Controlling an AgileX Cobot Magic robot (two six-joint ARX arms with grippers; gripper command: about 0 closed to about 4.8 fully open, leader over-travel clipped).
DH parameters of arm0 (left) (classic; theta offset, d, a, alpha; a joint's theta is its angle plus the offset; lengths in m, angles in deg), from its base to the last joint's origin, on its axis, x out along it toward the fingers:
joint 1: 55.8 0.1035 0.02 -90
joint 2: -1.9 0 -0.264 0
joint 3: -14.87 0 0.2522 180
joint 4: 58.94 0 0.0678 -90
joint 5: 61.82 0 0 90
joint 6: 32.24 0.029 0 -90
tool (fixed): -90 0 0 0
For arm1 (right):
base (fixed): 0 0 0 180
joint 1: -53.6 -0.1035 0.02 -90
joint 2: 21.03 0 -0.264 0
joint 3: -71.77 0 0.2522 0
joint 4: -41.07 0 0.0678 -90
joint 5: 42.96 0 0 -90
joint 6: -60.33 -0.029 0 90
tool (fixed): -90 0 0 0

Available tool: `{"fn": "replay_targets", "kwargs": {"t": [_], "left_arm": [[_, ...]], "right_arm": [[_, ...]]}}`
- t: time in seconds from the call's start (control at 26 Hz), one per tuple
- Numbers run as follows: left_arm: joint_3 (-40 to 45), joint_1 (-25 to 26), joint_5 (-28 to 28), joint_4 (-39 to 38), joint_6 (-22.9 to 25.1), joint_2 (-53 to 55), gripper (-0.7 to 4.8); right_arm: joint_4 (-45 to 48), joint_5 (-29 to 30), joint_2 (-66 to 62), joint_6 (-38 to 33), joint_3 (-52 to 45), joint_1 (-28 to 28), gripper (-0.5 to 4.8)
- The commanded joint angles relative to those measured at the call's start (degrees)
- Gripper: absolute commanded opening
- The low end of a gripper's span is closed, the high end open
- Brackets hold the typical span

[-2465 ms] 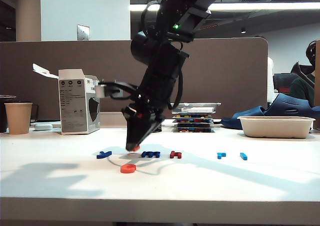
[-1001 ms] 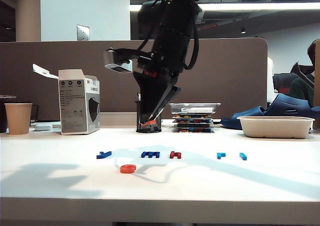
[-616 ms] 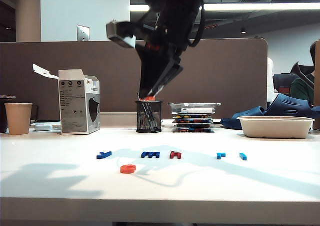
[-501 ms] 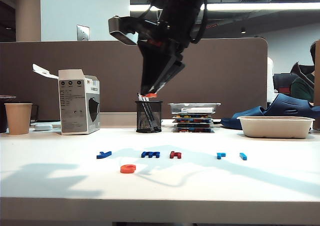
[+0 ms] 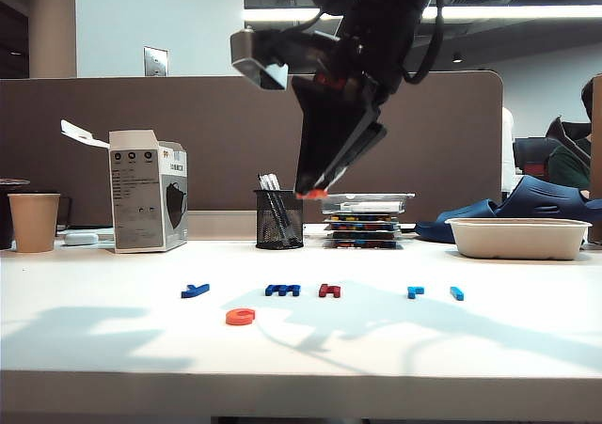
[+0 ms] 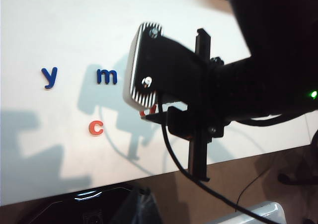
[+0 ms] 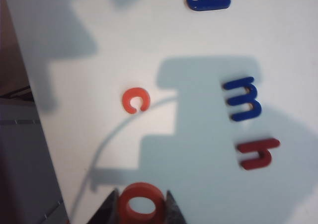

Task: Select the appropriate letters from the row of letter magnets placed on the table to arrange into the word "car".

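High above the table [image 5: 301,349], the right gripper [image 7: 142,204] is clamped on the orange "a" [image 7: 141,204], well clear of the row of letter magnets [image 5: 320,291]. Below it, the "c" [image 5: 241,317] lies alone in front of that row, near the dark-blue "m" [image 5: 282,290]. Of the left gripper only the closed fingertips are seen.

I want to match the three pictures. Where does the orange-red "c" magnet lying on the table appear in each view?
Exterior view: the orange-red "c" lies on the table, in front of the letter row, between the "y" and the "m".
Left wrist view: the "c" lies nearer the table's edge than the row.
Right wrist view: the "c" lies near the table's edge.
Shared landmark: the dark-blue "m".
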Motion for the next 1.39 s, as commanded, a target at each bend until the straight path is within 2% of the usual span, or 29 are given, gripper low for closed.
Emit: {"fn": "replay_targets", "kwargs": {"t": [0.04,1.39], "left_arm": [[-0.1,0.0,0.2,0.4,0.0,-0.2,-0.05],[-0.1,0.0,0.2,0.4,0.0,-0.2,-0.05]], "right_arm": [[1.8,0.5,0.2,-0.1,-1.4,-1.0,0.84],[18.6,-1.1,-3.6,2.2,-12.0,-2.3,0.84]]}}
